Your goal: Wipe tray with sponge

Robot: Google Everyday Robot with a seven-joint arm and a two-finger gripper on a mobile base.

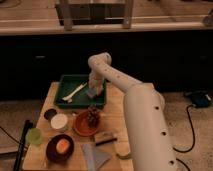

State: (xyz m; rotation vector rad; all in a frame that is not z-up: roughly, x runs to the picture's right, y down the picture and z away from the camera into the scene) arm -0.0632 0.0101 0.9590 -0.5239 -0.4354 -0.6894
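Fingers on sponge, inside tray

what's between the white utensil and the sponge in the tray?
Camera view: only bare tray floor separates the white utensil from the sponge. The end effector sits over the sponge at the tray's right side.

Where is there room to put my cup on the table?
Bare wood shows left of the tray, and right of the plate near the arm. The front is crowded with bowls and a cloth. The gripper is down in the tray at the sponge.
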